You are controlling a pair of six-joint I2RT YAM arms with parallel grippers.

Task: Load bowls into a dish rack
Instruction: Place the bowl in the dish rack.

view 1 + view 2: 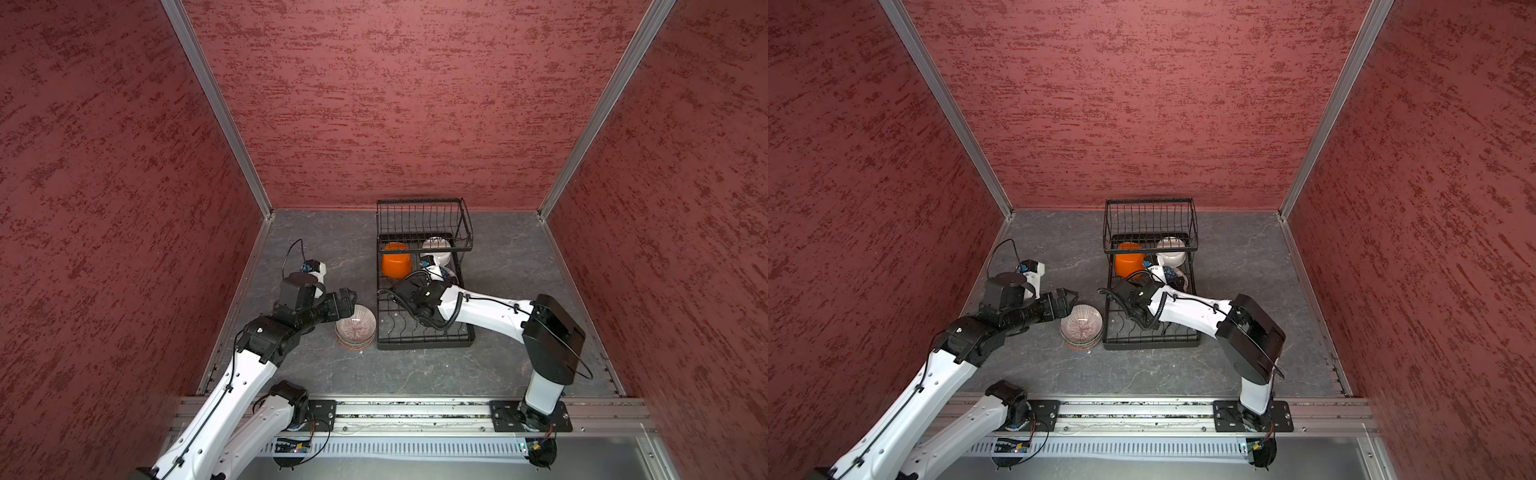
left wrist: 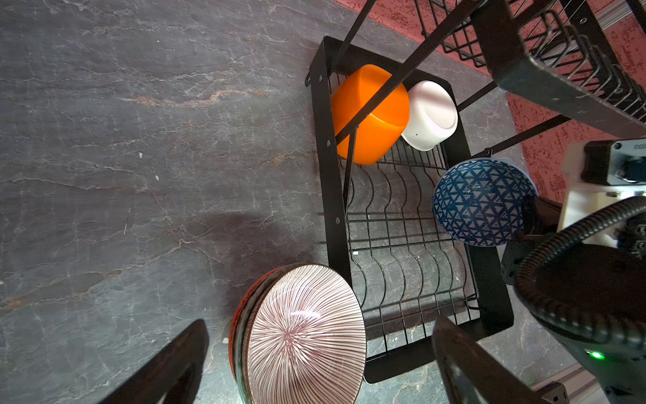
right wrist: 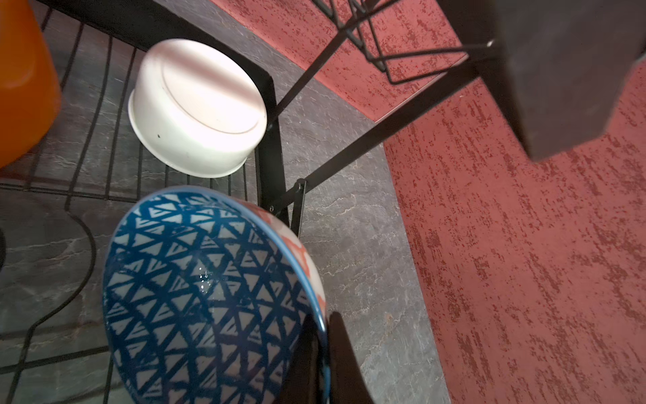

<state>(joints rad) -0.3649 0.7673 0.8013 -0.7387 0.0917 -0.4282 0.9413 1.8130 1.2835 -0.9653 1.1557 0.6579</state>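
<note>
Where the blue-triangle bowl (image 3: 202,297) sits: pinched at its rim by the right tool (image 3: 323,325), over the right side of the dish rack (image 1: 424,341) base and just nearer than the white bowl (image 3: 199,108). Whether it touches the wires cannot be told.
Right tool: clamped on that rim.
Left tool (image 2: 320,328): jaws wide apart, holding nothing, poised at the far-left rim of the stack (image 1: 356,332). In the left wrist view its fingers (image 2: 181,353) frame the top bowl.
Stack: nested bowls, mouths up, on the worktop (image 1: 324,249), just left of the rack's near end, with the red-striped bowl (image 2: 304,335) on top.
Count: one rack, two tools, three bowls at the rack, one stack whose number cannot be read.
Orange bowl (image 2: 370,115): far-left corner of the base, under the raised basket (image 1: 424,220), tipped with its bottom upward.
White bowl: just beside the orange bowl, bottom up and tilted.
Blue-triangle bowl's facing: on edge, opening toward the left arm.
Rack's long axis: from the near edge toward the back wall.
</note>
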